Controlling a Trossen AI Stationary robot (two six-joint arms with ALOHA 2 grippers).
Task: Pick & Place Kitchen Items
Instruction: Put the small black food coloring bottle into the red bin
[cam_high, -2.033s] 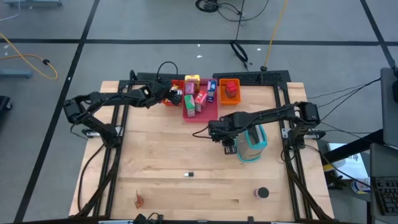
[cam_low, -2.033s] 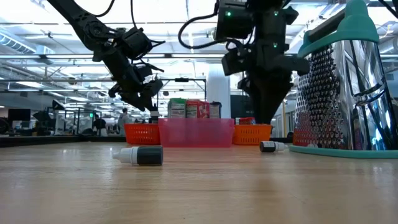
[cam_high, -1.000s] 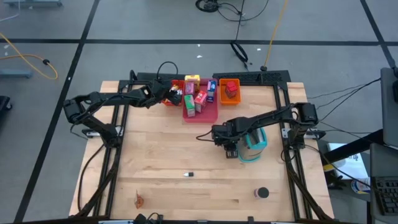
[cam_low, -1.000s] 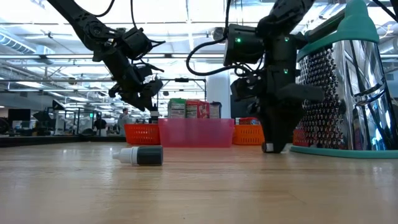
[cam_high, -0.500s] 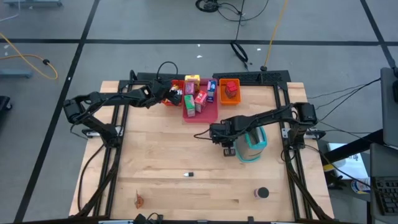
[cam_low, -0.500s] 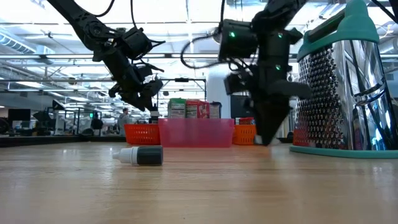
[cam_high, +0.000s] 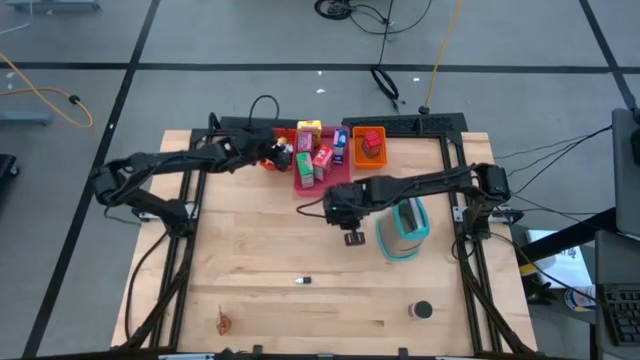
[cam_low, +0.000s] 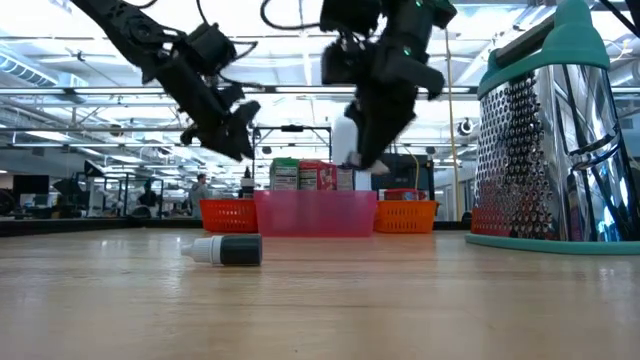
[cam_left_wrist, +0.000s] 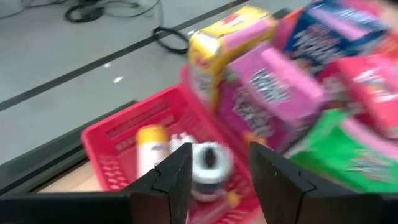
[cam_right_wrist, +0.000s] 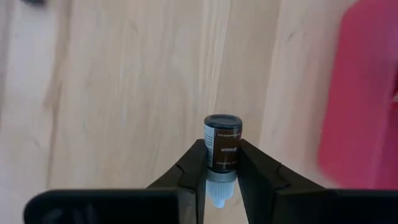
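My right gripper (cam_right_wrist: 221, 167) is shut on a tiny bottle (cam_right_wrist: 222, 140) with a dark label and a white cap. It hangs above the bare wood (cam_high: 352, 236), between the pink tray (cam_high: 338, 182) and the teal-and-white grater (cam_high: 402, 230). My left gripper (cam_left_wrist: 217, 177) stands open over the red tray (cam_left_wrist: 124, 134), where a small grey-white bottle (cam_left_wrist: 209, 163) and a yellow-capped one (cam_left_wrist: 152, 142) lie. Food boxes (cam_high: 318, 160) stand in the pink tray. Another tiny bottle (cam_high: 303, 281) lies on its side on the table, and a dark round can (cam_high: 421, 311) sits near the front right. My right gripper pinches the tiny bottle between its two fingers on the lower part of the labelled body (cam_right_wrist: 222, 163), just above the white cap (cam_right_wrist: 219, 188). The fingers slant down from above and lie along the bottle. The dark end points away from them, and the bottle is lifted clear of the table.
An orange tray (cam_high: 368, 145) with a red block stands at the far edge, right of the pink tray. A small reddish item (cam_high: 224, 322) lies at the front left. Bare wood stretches across the table's middle and near half.
My right gripper has risen from the table beside the grater with the tiny bottle, and has gone toward the table's left, nearer the pink tray. The bottle, which lay on the wood, now hangs clear. My left gripper has risen a little over the red tray.
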